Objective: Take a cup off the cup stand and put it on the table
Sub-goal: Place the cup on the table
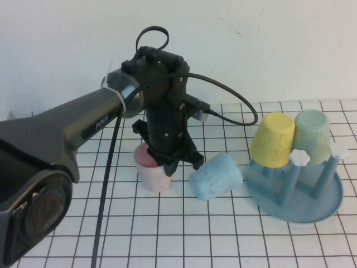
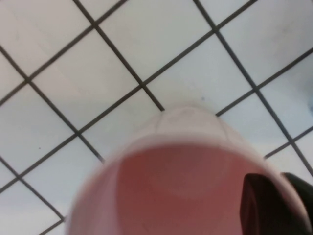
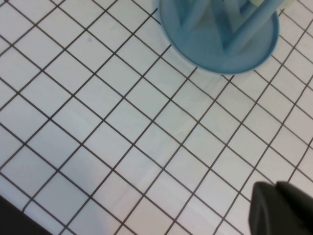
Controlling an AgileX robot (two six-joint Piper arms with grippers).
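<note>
The pale pink cup (image 1: pixel 152 172) stands upright on the gridded table (image 1: pixel 167 234), left of the cup stand (image 1: pixel 312 215). My left gripper (image 1: pixel 169 166) reaches down from above onto its right rim. In the left wrist view the cup (image 2: pixel 186 186) fills the lower part, and the left gripper (image 2: pixel 281 196) has one finger inside the pink rim and one outside, shut on the wall. My right gripper (image 3: pixel 279 210) is shut and empty above bare table, near the dusty-blue stand (image 3: pixel 220 49). It is out of the high view.
A light blue cup (image 1: pixel 215 176) lies on its side between the pink cup and the stand. A yellow cup (image 1: pixel 272 139) and a pale green cup (image 1: pixel 312 135) sit upside down on the stand's pegs. Two pegs with white flower knobs (image 1: pixel 300 157) stand bare.
</note>
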